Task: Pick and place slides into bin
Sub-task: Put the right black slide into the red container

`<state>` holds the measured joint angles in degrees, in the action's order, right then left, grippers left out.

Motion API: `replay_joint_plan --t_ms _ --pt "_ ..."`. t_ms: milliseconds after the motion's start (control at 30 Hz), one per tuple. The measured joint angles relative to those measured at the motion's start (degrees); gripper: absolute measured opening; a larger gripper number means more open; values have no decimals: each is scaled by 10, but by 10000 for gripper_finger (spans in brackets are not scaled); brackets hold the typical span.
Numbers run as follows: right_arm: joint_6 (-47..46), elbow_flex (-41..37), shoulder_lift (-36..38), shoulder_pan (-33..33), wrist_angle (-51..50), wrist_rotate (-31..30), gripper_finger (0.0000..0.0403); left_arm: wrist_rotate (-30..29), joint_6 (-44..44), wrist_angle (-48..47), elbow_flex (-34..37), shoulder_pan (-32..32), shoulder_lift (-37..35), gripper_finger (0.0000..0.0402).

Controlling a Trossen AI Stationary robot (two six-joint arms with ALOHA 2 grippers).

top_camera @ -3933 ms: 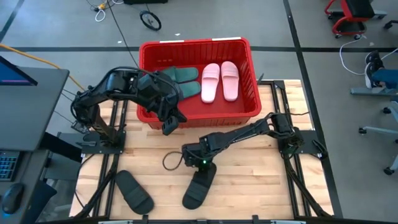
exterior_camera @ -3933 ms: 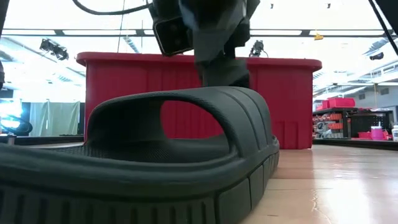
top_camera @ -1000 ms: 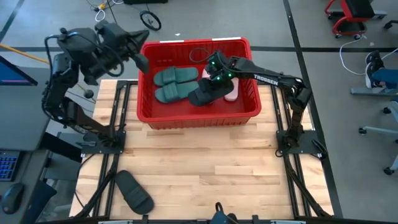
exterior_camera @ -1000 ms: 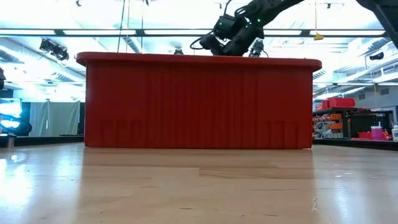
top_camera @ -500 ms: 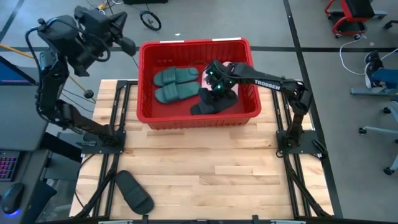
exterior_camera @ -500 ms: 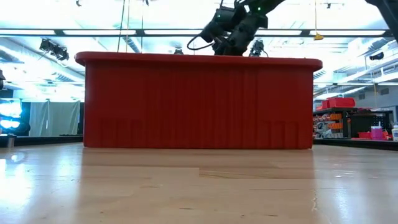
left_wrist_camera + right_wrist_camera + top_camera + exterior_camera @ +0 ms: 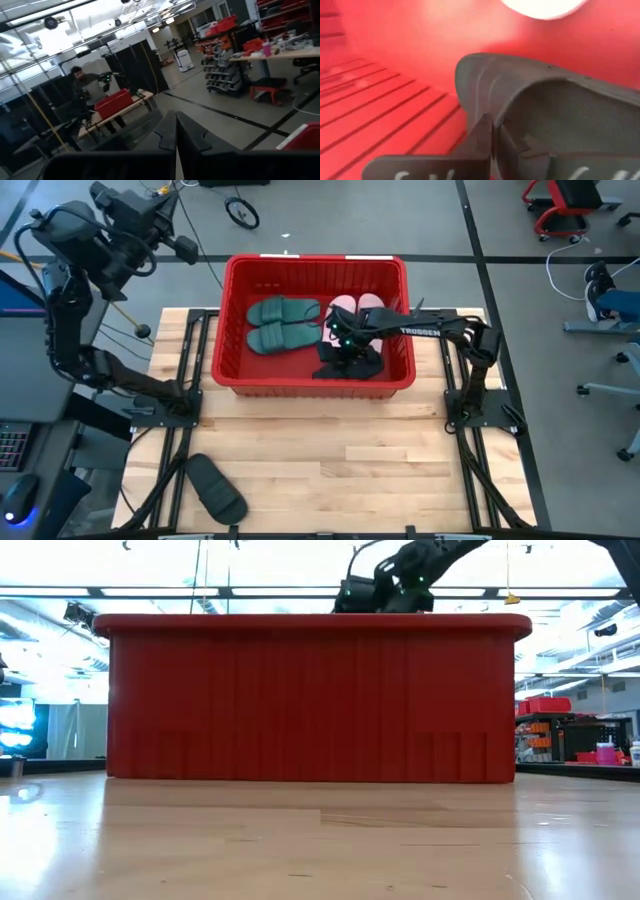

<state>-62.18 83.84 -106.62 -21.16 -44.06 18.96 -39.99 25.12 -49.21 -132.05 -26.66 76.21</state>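
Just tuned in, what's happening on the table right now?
The right tool is down inside the large red plastic crate, shut on a black foam slide it is setting near the front wall. Two dark green slides and two pale pink slides already lie in there. The left tool is shut, raised off past the table's far left corner. One black slide remains on the wooden table.

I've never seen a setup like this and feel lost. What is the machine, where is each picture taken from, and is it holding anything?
Two dark robot arms work at a wooden table. One camera looks down from above, one sits at table height, and one rides on each wrist. The red bin holds two green slides and two pink ones. The right gripper reaches into the bin, jaws shut on a black slide. The left gripper waits raised beyond the table, shut and empty. Another black slide lies on the table.
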Motion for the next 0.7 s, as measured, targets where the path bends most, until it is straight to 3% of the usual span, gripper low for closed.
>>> replay_joint_plan --t_ms 167,333,700 --pt "-4 -26 1 5 2 -7 28 0 2 0 0 -15 -7 25" --pt "1 -37 1 6 -7 -21 46 0 0 0 0 -25 -9 16" --pt "117 -38 26 -5 -37 -22 103 0 -53 -6 0 -25 -9 16"
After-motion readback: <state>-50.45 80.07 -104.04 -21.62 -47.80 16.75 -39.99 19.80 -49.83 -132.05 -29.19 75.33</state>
